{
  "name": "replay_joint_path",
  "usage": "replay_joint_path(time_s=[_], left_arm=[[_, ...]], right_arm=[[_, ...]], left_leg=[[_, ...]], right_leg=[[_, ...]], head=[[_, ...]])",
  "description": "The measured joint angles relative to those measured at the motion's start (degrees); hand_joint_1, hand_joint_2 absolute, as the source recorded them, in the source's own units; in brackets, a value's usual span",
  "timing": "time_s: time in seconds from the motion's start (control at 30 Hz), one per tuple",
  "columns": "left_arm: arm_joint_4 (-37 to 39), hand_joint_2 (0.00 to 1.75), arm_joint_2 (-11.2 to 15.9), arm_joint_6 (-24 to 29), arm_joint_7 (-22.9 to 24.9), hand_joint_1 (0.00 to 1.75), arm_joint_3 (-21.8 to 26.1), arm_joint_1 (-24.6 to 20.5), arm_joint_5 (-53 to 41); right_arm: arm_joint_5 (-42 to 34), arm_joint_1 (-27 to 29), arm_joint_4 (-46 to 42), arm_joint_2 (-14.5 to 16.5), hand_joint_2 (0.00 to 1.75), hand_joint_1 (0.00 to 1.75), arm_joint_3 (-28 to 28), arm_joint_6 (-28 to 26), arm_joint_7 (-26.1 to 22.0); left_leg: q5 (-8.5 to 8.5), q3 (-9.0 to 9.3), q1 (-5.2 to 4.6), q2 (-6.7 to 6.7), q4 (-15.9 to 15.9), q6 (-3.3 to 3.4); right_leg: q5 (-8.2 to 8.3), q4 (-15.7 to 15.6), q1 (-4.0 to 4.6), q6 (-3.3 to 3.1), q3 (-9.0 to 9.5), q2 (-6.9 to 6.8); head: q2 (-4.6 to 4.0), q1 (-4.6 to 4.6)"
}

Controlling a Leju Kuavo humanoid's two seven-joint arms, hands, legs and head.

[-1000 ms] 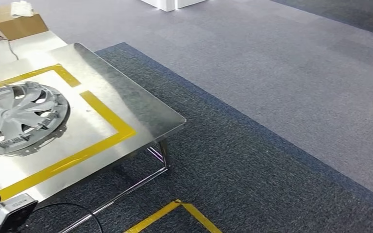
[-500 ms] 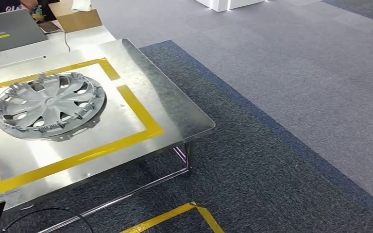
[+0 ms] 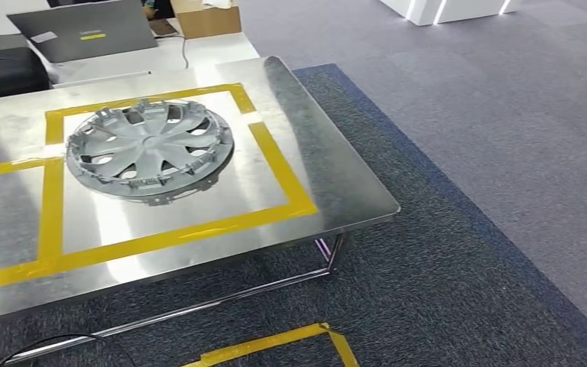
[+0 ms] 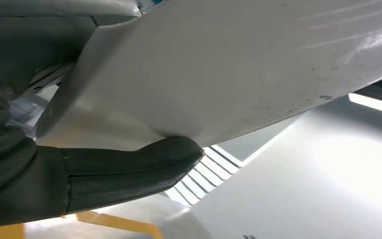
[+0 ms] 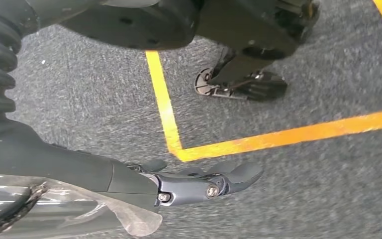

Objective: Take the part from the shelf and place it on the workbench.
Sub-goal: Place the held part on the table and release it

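Note:
A silver hubcap (image 3: 151, 149) lies flat on the steel workbench (image 3: 336, 183), inside a square of yellow tape. In the left wrist view my left hand (image 4: 25, 169) holds a large pale smooth part (image 4: 238, 69), with the thumb (image 4: 144, 159) pressed against its underside. The part's full shape is hidden. My right hand (image 5: 129, 184) hangs over the grey carpet with its fingers (image 5: 214, 181) stretched out and nothing in them.
An open laptop (image 3: 84, 34), a black case (image 3: 0, 69) and a cardboard box (image 3: 206, 17) sit behind the bench. Yellow tape (image 3: 275, 342) marks the carpet in front of it. A white unit (image 3: 443, 8) stands far right. Open carpet lies to the right.
The camera has turned left: the workbench and hubcap have slid rightward in the picture, and the laptop and case have come into view. The hubcap has not moved on the bench.

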Motion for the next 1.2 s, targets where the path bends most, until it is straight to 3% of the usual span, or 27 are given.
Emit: replay_joint_path(time_s=[0.07, 0.13, 0.17, 0.2, 0.23, 0.3, 0.33, 0.4, 0.47, 0.53, 0.6, 0.67, 0.7, 0.73, 0.8, 0.87, 1.0, 1.2], left_arm=[[1.83, 1.75, 1.08, -0.36, 2.66, 1.75, 0.77, -1.17, -1.22], [4.19, 1.75, 2.61, -0.67, 4.77, 1.75, 1.47, -2.34, -2.48], [5.41, 1.75, 3.43, -0.71, 5.53, 1.75, 1.87, -2.79, -3.06], [6.58, 1.75, 4.19, -0.74, 6.17, 1.75, 2.26, -3.19, -3.57], [7.60, 1.75, 4.85, -0.77, 6.68, 1.75, 2.57, -3.55, -3.98], [9.14, 1.75, 5.82, -0.76, 7.37, 1.75, 3.01, -4.11, -4.50], [9.76, 1.75, 6.24, -0.77, 7.64, 1.75, 3.16, -4.39, -4.67], [11.13, 1.75, 7.14, -0.80, 8.22, 1.75, 3.54, -4.99, -4.93], [12.51, 1.75, 8.09, -0.86, 8.80, 1.75, 4.03, -5.29, -5.16], [13.53, 1.75, 9.00, -1.04, 9.26, 1.75, 4.51, -5.56, -5.31], [14.57, 1.75, 9.77, -1.66, 9.87, 1.75, 4.68, -6.20, -5.34], [15.79, 1.75, 10.49, -2.41, 10.44, 1.75, 4.67, -6.60, -5.37], [16.33, 1.75, 10.87, -2.67, 10.63, 1.75, 4.67, -6.66, -5.38], [16.77, 1.75, 11.25, -2.87, 10.79, 1.75, 4.67, -6.73, -5.44], [17.59, 1.75, 12.09, -3.42, 11.46, 1.75, 4.67, -7.04, -5.70], [18.70, 1.75, 13.03, -4.07, 12.65, 1.75, 4.66, -7.71, -6.07], [22.14, 1.75, 15.31, -5.70, 15.35, 1.75, 4.42, -9.46, -6.40], [27.41, 1.75, 19.17, -7.00, 17.78, 1.75, 2.82, -12.20, -7.33]], right_arm=[[0.13, -0.11, 0.00, 0.01, 1.75, 0.00, -0.07, 0.45, -0.03], [0.27, 0.06, 0.01, 0.02, 1.75, 0.00, -0.23, 1.10, 0.05], [0.38, 0.16, 0.02, 0.02, 1.75, 0.00, -0.31, 1.42, 0.10], [0.48, 0.24, 0.02, 0.02, 1.75, 0.00, -0.38, 1.69, 0.14], [0.57, 0.25, 0.02, 0.02, 1.75, 0.00, -0.40, 1.91, 0.14], [0.72, 0.12, 0.02, 0.02, 1.75, 0.00, -0.44, 2.26, 0.14], [0.78, 0.07, 0.02, 0.02, 1.75, 0.00, -0.45, 2.42, 0.14], [0.94, 0.01, 0.02, 0.02, 1.75, 0.00, -0.48, 2.77, 0.20], [1.12, -0.02, 0.02, 0.09, 1.75, 0.00, -0.50, 3.04, 0.29], [1.22, 0.01, 0.01, 0.17, 1.75, 0.00, -0.55, 3.14, 0.33], [1.28, 0.15, 0.00, 0.17, 1.75, 0.00, -0.63, 3.17, 0.38], [1.36, 0.19, 0.00, 0.17, 1.75, 0.00, -0.71, 3.19, 0.45], [1.38, 0.17, 0.00, 0.18, 1.75, 0.00, -0.74, 3.23, 0.49], [1.41, 0.14, 0.00, 0.19, 1.75, 0.00, -0.77, 3.29, 0.50], [1.48, 0.01, 0.00, 0.20, 1.75, 0.00, -0.80, 3.46, 0.51], [1.59, -0.25, 0.00, 0.21, 1.75, 0.00, -0.81, 3.56, 0.51], [1.83, -0.51, 0.00, 0.20, 1.75, 0.00, -0.93, 3.78, 0.55], [1.98, -0.77, 0.00, 0.20, 1.75, 0.00, -1.38, 4.15, 0.55]], left_leg=[[0.19, 0.01, 0.27, -1.17, -0.23, 0.57], [0.21, -0.05, 0.24, -2.62, -0.22, 0.83], [0.20, -0.01, 0.21, -3.41, -0.21, 0.86], [0.19, 0.06, 0.19, -4.23, -0.20, 0.86], [0.16, 0.18, 0.19, -5.02, -0.20, 0.82], [0.02, 0.32, 0.11, -6.40, -0.08, 0.52], [-0.04, 0.21, 0.09, -7.05, 0.07, 0.24], [0.08, -0.22, 0.20, -8.21, 0.23, -0.51], [0.18, -0.57, 0.47, -8.91, 0.31, -1.22], [-1.23, -1.57, 0.40, -6.93, 2.50, -1.84], [-4.42, -4.46, 0.43, -3.78, 8.78, -2.37], [-6.44, -7.30, 0.63, -2.48, 14.73, -2.71], [-6.03, -7.54, 0.71, -2.24, 15.27, -2.80], [-4.56, -6.64, 0.76, -2.11, 13.53, -2.81], [-0.97, -2.84, 0.73, -1.72, 6.30, -2.58], [0.37, -0.20, 0.60, -1.37, 0.89, -2.20], [0.10, 0.19, 0.52, -1.34, -0.24, -2.01], [0.03, 0.16, 0.37, -1.23, -0.22, -1.55]], right_leg=[[-2.92, 5.45, -0.15, 0.15, -2.76, 3.56], [-5.70, 13.20, -0.15, 0.07, -7.01, 5.08], [-5.79, 15.33, -0.15, 0.02, -8.48, 5.26], [-4.66, 15.20, -0.14, -0.06, -8.93, 5.37], [-2.54, 12.85, -0.15, -0.19, -8.28, 5.57], [1.75, 5.47, -0.29, -0.57, -5.46, 7.37], [2.73, 2.59, -0.42, -0.72, -4.10, 8.40], [2.78, 0.36, -0.42, -1.00, -2.93, 9.42], [2.91, -0.01, -0.40, -1.50, -2.64, 8.33], [3.05, -0.35, -0.57, -2.20, -2.35, 7.05], [2.91, -0.47, -0.49, -2.66, -2.11, 5.65], [2.70, -0.46, -0.37, -2.81, -1.99, 4.31], [2.59, -0.45, -0.35, -2.79, -1.92, 3.83], [2.50, -0.45, -0.35, -2.73, -1.78, 3.46], [2.24, -0.44, -0.28, -2.43, -1.42, 2.96], [1.95, -0.27, -0.02, -2.00, -1.38, 2.66], [1.94, -0.58, 0.18, -2.26, -1.85, 2.64], [2.43, -1.22, 0.06, -1.46, -1.03, 2.83]], head=[[-0.01, 0.32], [-0.01, 0.43], [0.00, 0.44], [0.00, 0.44], [0.00, 0.45], [-0.01, 0.44], [-0.01, 0.40], [-0.01, 0.35], [-0.01, 0.36], [-0.01, 0.07], [-0.01, -0.22], [-0.01, -0.24], [-0.01, -0.24], [-0.01, -0.26], [-0.01, -0.24], [-0.01, -0.17], [-0.01, -0.12], [-0.01, -0.13]])
